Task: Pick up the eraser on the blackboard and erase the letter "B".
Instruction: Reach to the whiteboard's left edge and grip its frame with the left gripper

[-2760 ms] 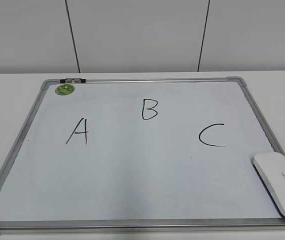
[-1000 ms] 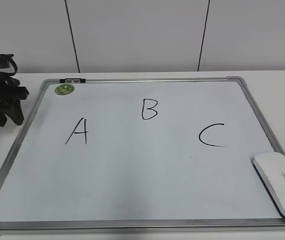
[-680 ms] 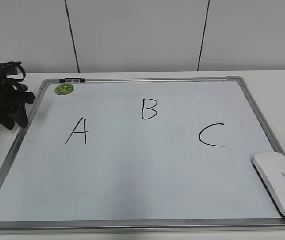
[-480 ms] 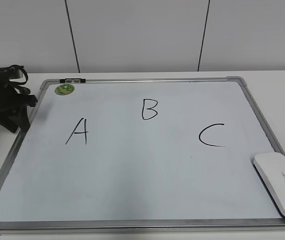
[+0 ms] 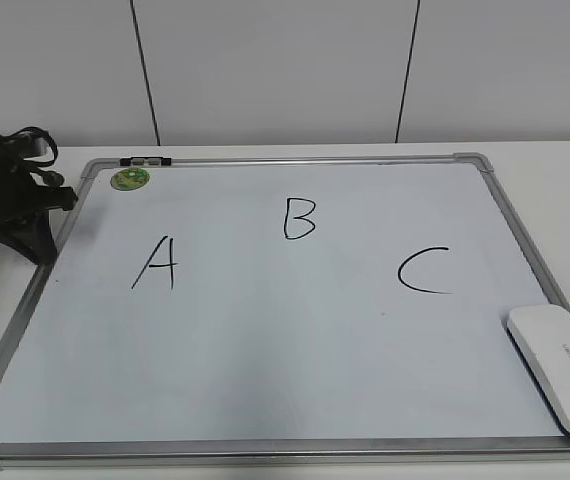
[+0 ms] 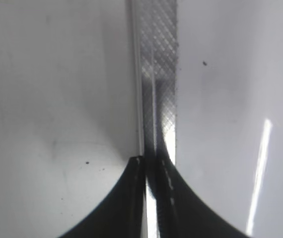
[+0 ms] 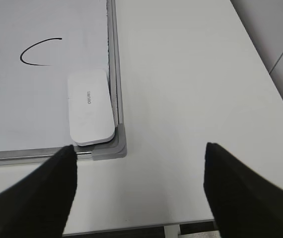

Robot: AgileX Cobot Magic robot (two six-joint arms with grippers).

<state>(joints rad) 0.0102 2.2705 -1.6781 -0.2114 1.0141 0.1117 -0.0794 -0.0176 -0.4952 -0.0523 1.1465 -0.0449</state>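
The blackboard [image 5: 265, 350] lies flat on the white table, with a black "A" [image 5: 157, 263], the letter "B" [image 5: 299, 218] and a "C" [image 5: 423, 270] on it. The white eraser [image 5: 557, 366] lies on its near right corner; it also shows in the right wrist view [image 7: 89, 106]. My left gripper [image 5: 35, 245] is at the board's left frame [image 6: 159, 74], its jaws [image 6: 150, 159] shut, tips over the frame. My right gripper [image 7: 140, 148] is open and empty above the bare table, in front and to the right of the eraser, out of the exterior view.
A round green magnet [image 5: 130, 179] and a small clip [image 5: 145, 160] sit at the board's far left corner. The board's grey corner piece [image 7: 116, 148] is just beside the eraser. The table's front edge [image 7: 131, 230] is close below my right gripper. A panelled wall stands behind.
My left arm came in from the left and its gripper reached the board's left frame, then nearly stopped. The eraser, board and letters have not moved.
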